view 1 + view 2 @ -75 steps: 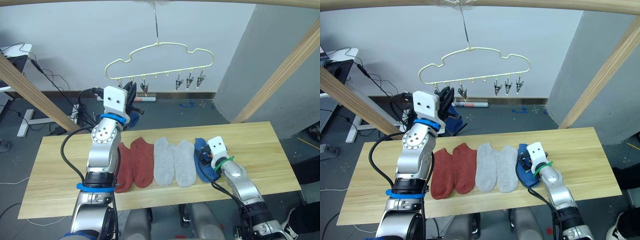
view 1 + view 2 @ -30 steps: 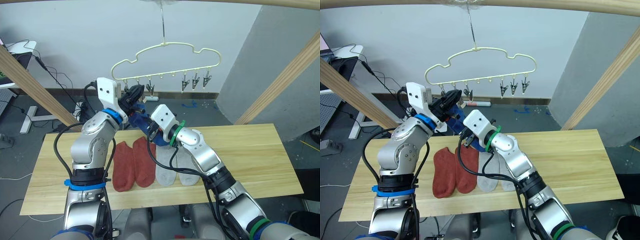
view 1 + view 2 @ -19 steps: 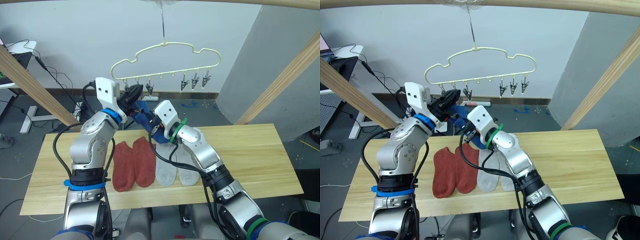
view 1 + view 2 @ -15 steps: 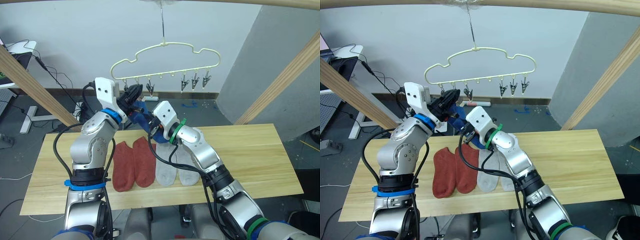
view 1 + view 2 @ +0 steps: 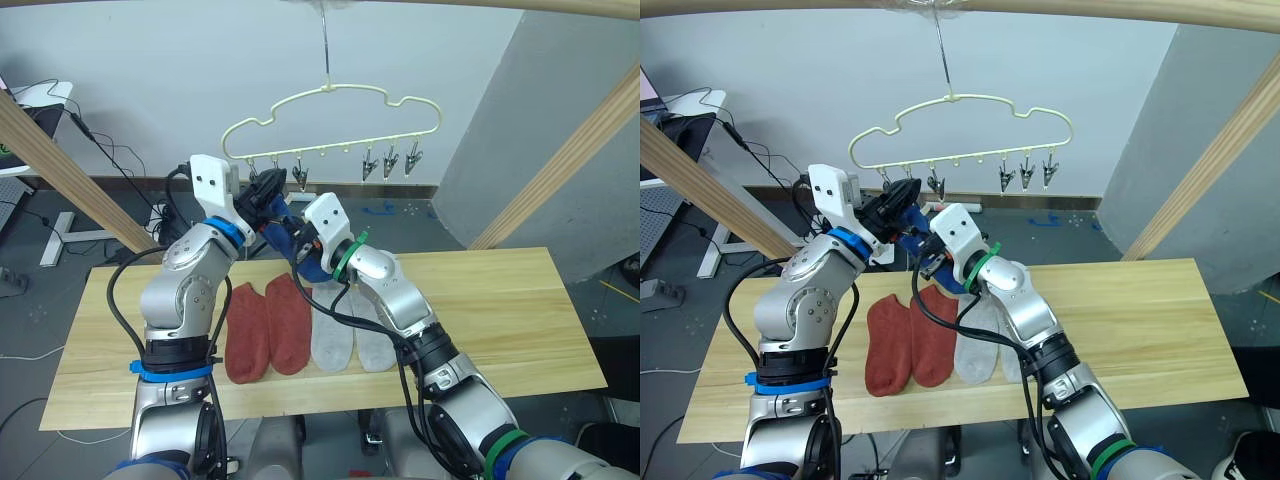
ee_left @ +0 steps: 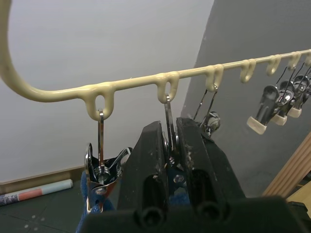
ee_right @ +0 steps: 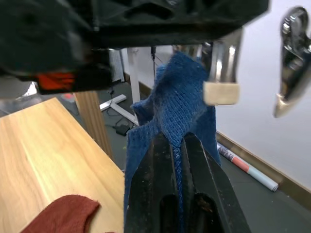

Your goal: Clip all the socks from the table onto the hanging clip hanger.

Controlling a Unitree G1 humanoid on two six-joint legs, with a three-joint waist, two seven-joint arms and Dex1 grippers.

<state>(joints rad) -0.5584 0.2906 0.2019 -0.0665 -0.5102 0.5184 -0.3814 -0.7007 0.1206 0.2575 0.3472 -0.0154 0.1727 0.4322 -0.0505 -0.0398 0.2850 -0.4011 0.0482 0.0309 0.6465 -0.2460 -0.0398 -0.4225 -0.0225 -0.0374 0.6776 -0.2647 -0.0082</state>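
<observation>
Blue sock, pinched in the right gripper, rises to the clip squeezed by the left gripper; an early release risks dropping it.

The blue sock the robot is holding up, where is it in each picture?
Left eye view: the blue sock hangs between the two hands, under the yellow hanger.
Right eye view: same spot, below the hanger.
Left wrist view: a bit of blue peeks out behind the left hand.
Right wrist view: big in the middle, pinched by the right hand.
Shared landmark: the hanger's metal clips.
</observation>
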